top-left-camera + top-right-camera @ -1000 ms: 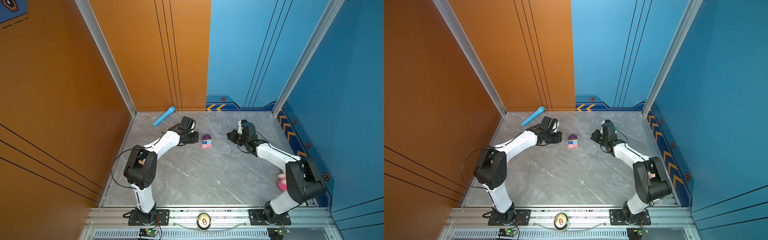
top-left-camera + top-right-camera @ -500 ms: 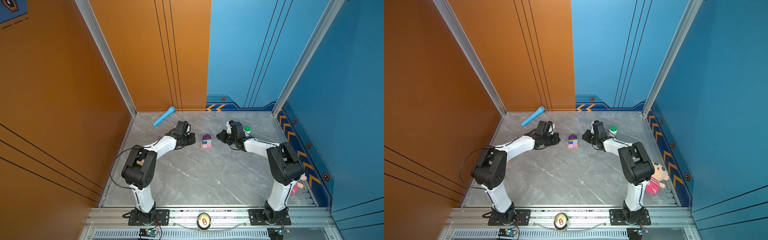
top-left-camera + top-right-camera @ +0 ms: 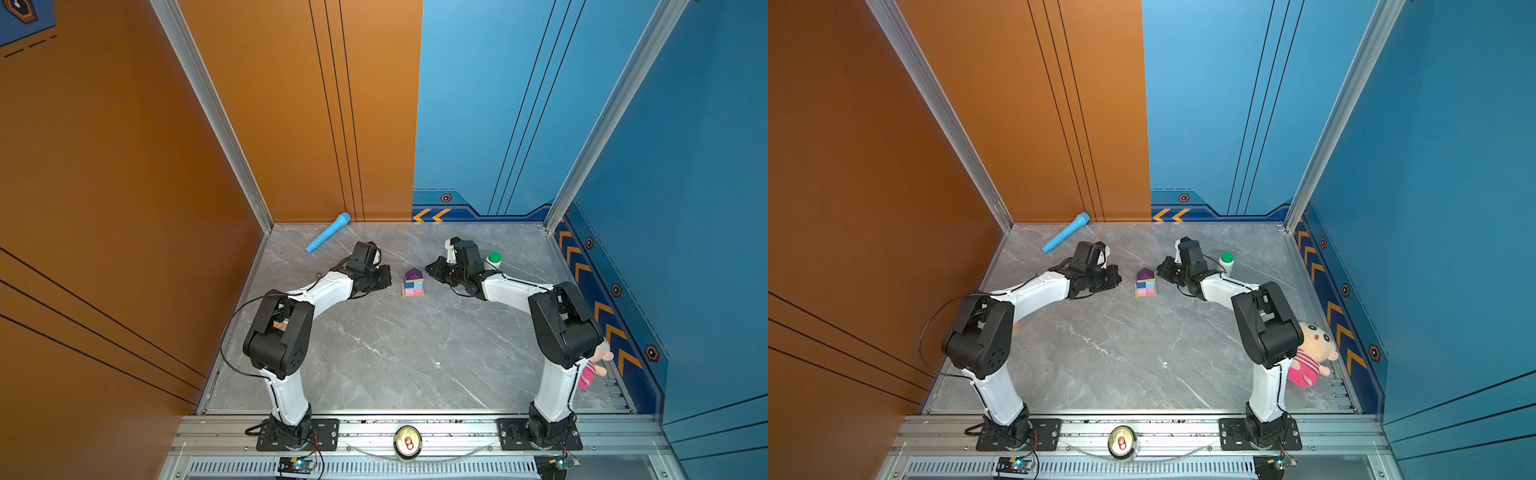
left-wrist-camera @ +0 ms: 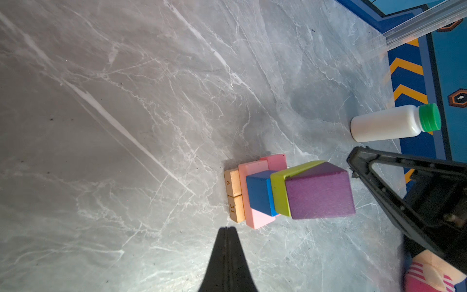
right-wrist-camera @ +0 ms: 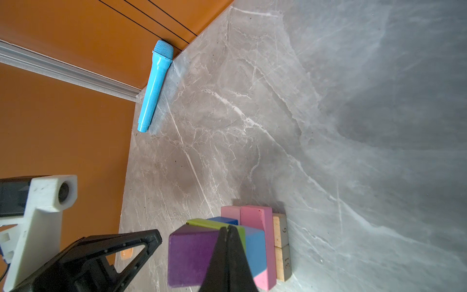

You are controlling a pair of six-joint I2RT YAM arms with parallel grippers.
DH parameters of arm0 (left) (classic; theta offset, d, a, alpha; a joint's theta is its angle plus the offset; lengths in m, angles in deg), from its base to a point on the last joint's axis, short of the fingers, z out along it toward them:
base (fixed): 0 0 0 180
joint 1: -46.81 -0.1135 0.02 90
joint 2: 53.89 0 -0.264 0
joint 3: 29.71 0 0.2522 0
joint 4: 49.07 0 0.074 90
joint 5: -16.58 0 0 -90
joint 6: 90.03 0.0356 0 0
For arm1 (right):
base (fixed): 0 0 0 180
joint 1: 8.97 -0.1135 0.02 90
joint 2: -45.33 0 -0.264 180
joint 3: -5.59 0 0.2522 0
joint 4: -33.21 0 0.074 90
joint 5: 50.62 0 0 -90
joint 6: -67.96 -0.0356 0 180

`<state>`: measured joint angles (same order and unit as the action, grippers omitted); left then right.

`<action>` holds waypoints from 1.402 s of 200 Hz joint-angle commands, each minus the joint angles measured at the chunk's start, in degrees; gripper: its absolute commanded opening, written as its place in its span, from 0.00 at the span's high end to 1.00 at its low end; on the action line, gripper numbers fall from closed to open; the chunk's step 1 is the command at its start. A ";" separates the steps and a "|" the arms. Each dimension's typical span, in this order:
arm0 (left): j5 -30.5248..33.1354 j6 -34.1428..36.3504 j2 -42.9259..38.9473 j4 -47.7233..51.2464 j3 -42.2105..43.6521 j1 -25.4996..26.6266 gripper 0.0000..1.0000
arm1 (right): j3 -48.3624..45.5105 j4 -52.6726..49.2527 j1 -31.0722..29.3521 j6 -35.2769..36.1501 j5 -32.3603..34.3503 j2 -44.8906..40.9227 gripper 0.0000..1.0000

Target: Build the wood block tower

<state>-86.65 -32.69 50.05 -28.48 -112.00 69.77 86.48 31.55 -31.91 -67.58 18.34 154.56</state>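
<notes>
The tower (image 3: 413, 282) (image 3: 1145, 282) stands in the middle of the grey floor. Two tan bars (image 4: 233, 194) lie at its base, then pink bars (image 4: 255, 217), a dark-blue cube (image 4: 257, 192) beside a light-blue cube (image 5: 255, 250), a lime-green bar (image 4: 278, 192) and the purple peaked block (image 4: 318, 194) on top. My left gripper (image 3: 386, 280) (image 4: 227, 228) is shut and empty, a short way left of the tower. My right gripper (image 3: 430, 268) (image 5: 227, 227) is shut and empty, close to the tower's right side at roof height, apart from it.
A white bottle with a green cap (image 3: 493, 259) (image 4: 386, 126) stands behind the right wrist. A light-blue toy microphone (image 3: 328, 232) (image 5: 155, 83) lies by the back left wall. A plush doll (image 3: 1312, 353) sits behind the right arm's elbow. A can (image 3: 407, 441) rests on the front rail.
The right arm has swung and its gripper has moved left, closer to the tower, uncovering the bottle and doll. The left gripper shifted slightly. Both stayed shut; the tower has not moved.
</notes>
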 commanded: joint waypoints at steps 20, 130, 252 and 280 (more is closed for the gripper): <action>-0.97 -0.03 -0.41 0.11 -0.08 0.77 1.00 | 1.34 -0.14 -0.44 -1.10 -0.16 1.85 1.00; -0.94 0.10 -0.23 1.01 -0.81 1.03 1.00 | 2.20 -1.54 -0.75 -1.30 -0.19 2.66 1.00; -1.11 0.21 -0.49 1.23 -0.45 1.38 1.00 | 2.63 -4.51 -0.97 -0.94 0.56 2.39 1.00; -1.12 0.23 -0.58 1.17 -0.34 1.47 1.00 | 2.66 -4.88 -1.05 -0.84 0.38 2.40 1.00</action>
<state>-86.98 -32.69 50.05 -28.26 -112.00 70.51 87.55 28.82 -32.56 -68.45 18.38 156.35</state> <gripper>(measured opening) 0.044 0.047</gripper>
